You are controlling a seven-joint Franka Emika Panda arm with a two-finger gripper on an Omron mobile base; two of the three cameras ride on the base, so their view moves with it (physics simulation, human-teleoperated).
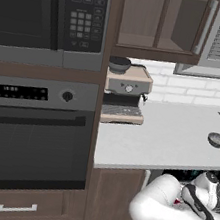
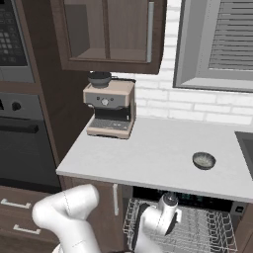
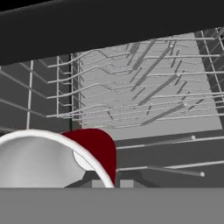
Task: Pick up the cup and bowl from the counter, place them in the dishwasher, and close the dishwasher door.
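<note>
Gripper (image 3: 109, 183) shut on cup (image 3: 52, 157) (red, white rim), low over rack (image 3: 131, 83); bowl (image 2: 203, 160) above, on counter (image 2: 148, 158).

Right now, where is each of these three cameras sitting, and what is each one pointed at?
Left base view: behind the arm's left, facing the counter, bowl, oven; white arm lower right.
Right base view: behind its right, facing the same counter and bowl, plus the open dishwasher; arm lower left.
Hand view: on the hand, looking into the dishwasher racks past a cup.
</note>
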